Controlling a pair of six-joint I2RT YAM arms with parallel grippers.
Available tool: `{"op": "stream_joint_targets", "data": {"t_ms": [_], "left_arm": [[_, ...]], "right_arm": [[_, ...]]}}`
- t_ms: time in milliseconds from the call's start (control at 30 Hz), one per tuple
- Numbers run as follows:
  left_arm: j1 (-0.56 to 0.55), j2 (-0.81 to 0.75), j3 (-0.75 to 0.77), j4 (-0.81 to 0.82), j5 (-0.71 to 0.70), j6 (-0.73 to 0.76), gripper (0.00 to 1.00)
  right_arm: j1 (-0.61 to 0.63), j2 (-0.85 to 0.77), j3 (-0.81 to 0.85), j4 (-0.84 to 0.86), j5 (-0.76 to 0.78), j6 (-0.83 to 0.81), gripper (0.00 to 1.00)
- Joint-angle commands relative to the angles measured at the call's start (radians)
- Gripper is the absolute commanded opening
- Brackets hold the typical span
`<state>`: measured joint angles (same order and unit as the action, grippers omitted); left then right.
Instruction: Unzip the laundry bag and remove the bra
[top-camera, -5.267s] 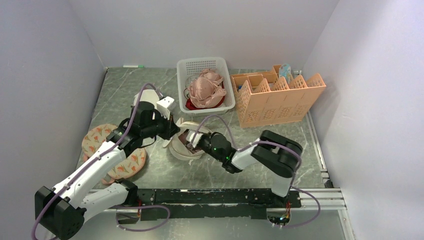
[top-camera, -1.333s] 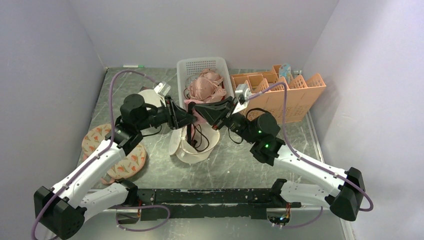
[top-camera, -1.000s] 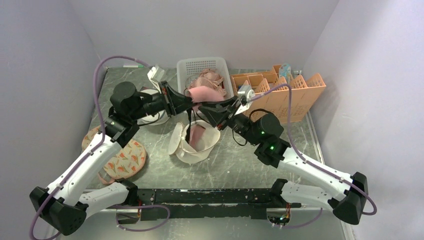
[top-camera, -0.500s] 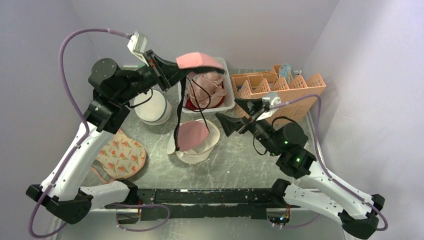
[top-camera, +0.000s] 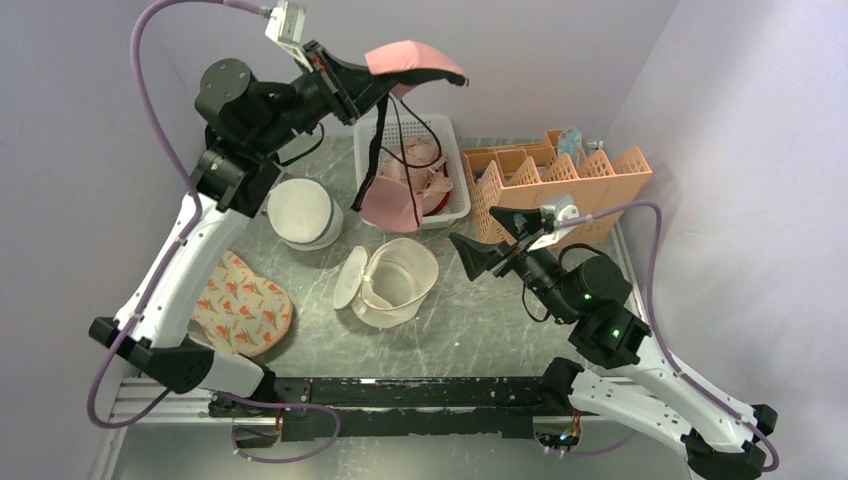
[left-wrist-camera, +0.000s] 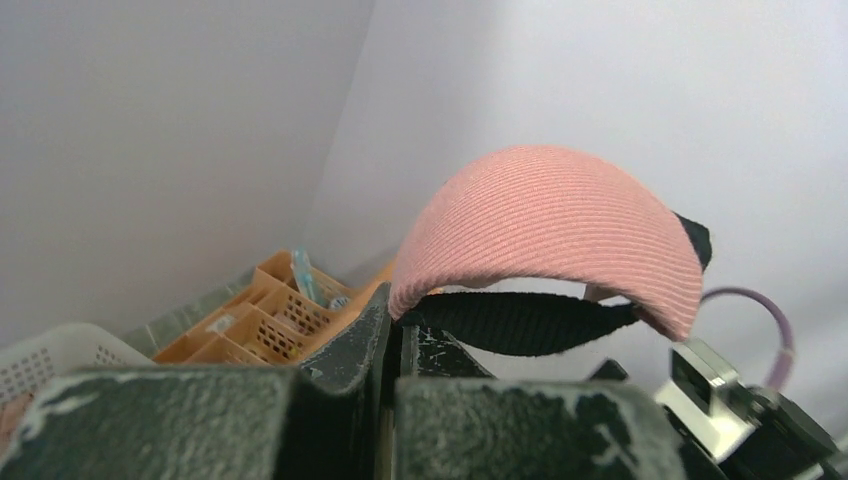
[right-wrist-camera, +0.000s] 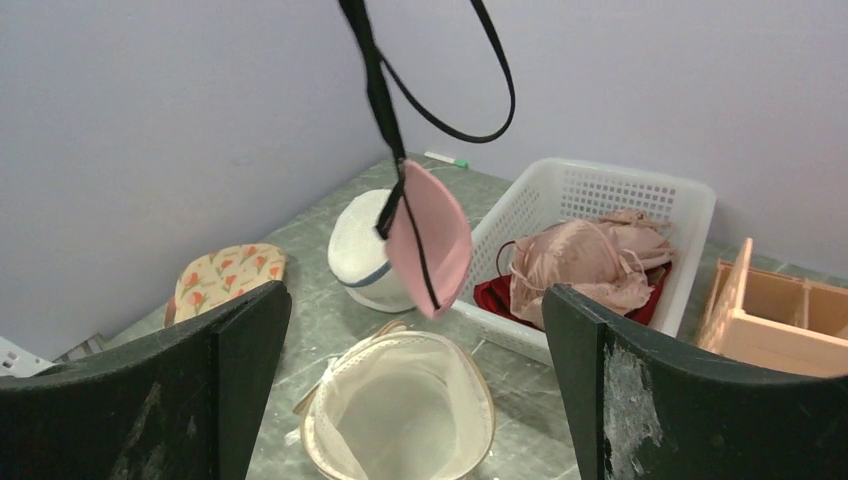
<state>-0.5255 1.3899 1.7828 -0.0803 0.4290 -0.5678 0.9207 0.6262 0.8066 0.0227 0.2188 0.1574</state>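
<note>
The laundry bag (top-camera: 398, 287), a cream round mesh bag, lies unzipped on the table with its lid (top-camera: 349, 279) flapped open to the left. From the right wrist its inside (right-wrist-camera: 400, 415) looks empty. High above the table, my left gripper (top-camera: 366, 86) is shut on the bra, a pink one with black straps. One cup (top-camera: 414, 57) arches over the fingertips (left-wrist-camera: 372, 322). The other cup (top-camera: 389, 206) dangles by the straps at the basket's front edge, clear of the bag. My right gripper (top-camera: 484, 236) hangs open and empty to the right of the bag.
At the back stands a white basket (top-camera: 368, 134) holding a pink lace bra (top-camera: 425, 170) and something red. An orange divided organiser (top-camera: 560, 190) is at the right. A white drum-shaped bag (top-camera: 303, 212) and a floral pouch (top-camera: 240, 305) lie to the left. Walls close in on three sides.
My left arm has lifted the bra higher, and the lower cup has come out of the bag and swung toward the basket. My right gripper has opened and drawn back to the right.
</note>
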Motion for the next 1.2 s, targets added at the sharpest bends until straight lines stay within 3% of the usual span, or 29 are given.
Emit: {"op": "stream_joint_targets", "data": {"t_ms": [0, 233, 400, 567, 933, 1167], "left_arm": [[0.002, 0.093, 0.102, 0.019, -0.069, 0.012, 0.07], [0.028, 0.254, 0.087, 0.153, -0.103, -0.021, 0.07], [0.095, 0.377, 0.029, 0.275, -0.035, -0.082, 0.07], [0.163, 0.5, 0.053, 0.292, 0.03, -0.106, 0.07], [0.217, 0.587, 0.163, 0.269, 0.048, -0.029, 0.07], [0.217, 0.565, 0.071, 0.304, 0.081, -0.013, 0.07]], "right_arm": [[-0.003, -0.057, 0.003, -0.057, 0.044, -0.028, 0.99], [-0.003, -0.107, 0.018, -0.117, 0.083, -0.039, 0.99], [-0.002, -0.147, 0.02, -0.145, 0.101, -0.032, 0.99], [-0.002, -0.177, 0.031, -0.176, 0.117, -0.028, 0.99], [-0.003, -0.174, 0.023, -0.18, 0.109, -0.008, 0.99], [-0.003, -0.154, 0.009, -0.156, 0.095, 0.001, 0.99]]}}
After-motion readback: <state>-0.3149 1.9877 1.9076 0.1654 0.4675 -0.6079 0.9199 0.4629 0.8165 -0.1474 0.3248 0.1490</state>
